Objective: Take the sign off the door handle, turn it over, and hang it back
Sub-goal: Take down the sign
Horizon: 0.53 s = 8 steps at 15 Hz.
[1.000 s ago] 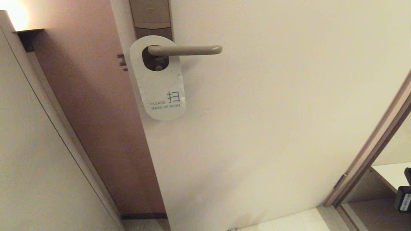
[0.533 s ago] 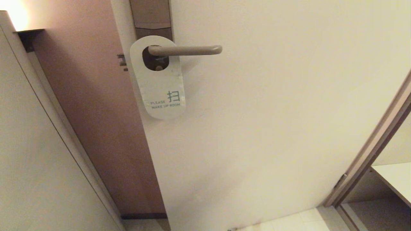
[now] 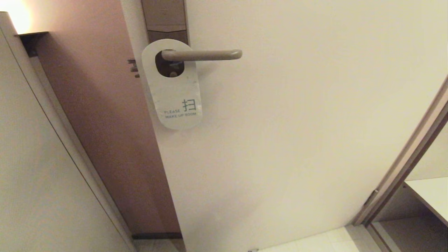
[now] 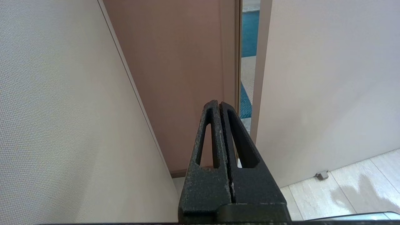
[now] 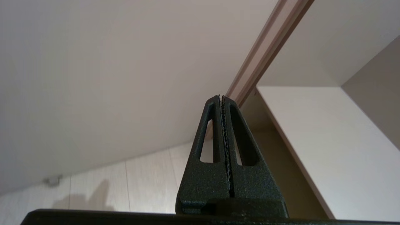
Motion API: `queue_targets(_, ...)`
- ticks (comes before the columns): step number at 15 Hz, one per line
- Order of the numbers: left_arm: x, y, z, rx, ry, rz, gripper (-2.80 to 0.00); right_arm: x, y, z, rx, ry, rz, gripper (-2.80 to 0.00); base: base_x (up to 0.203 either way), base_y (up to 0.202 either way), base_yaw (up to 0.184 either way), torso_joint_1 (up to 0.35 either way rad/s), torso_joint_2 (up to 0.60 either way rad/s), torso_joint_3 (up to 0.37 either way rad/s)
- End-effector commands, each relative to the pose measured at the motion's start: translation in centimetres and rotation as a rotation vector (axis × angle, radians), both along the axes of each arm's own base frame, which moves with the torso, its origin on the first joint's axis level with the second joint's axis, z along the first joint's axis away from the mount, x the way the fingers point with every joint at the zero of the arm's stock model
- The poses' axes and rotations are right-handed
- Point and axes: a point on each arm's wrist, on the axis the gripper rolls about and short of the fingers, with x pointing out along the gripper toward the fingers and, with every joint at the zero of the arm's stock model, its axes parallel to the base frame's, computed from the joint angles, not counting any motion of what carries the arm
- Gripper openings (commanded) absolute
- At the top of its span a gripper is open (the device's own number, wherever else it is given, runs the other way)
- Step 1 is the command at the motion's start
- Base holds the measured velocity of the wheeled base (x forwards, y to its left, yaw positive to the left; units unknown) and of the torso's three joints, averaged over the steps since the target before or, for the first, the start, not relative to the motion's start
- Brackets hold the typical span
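The sign (image 3: pixel 175 94) hangs by its oval hole on the door handle (image 3: pixel 203 54), white side out, reading "PLEASE MAKE UP ROOM". The handle is a beige-bronze lever on a brown lock plate (image 3: pixel 163 17). Neither arm shows in the head view. My left gripper (image 4: pixel 218 104) is shut with nothing in it, low down, facing the gap at the door's edge. My right gripper (image 5: pixel 221 97) is shut and empty too, low near the floor, pointing at the door frame on the right.
The cream door (image 3: pixel 297 122) stands ajar beside a brown wall panel (image 3: pixel 105 122). A pale wall (image 3: pixel 35 175) runs along the left. On the right are the door frame (image 3: pixel 402 164), a white shelf (image 3: pixel 432 196) and a door stop (image 4: pixel 322 175) on the tiled floor.
The right arm's dark part at the head view's lower right edge has dropped out of sight. The sign has settled very slightly on the handle.
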Motion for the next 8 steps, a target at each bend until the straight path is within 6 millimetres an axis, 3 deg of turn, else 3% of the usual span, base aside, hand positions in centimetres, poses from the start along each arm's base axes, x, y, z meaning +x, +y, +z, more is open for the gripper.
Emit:
queue_targets(1,0.0,0.0,0.0,0.000,0.002,0.000,-2.80,-1.6,-0.1,-0.5,0.003,-0.052,0.003,-2.80,0.000,0.000,0.000,0.000,0.00,0.000)
queue_targets(8,0.0,0.0,0.0,0.000,0.002,0.000,-2.80,-4.4,0.6,-2.8,0.060,-0.082,0.338,-2.80,0.000,0.000,0.000,0.000,0.00,0.000)
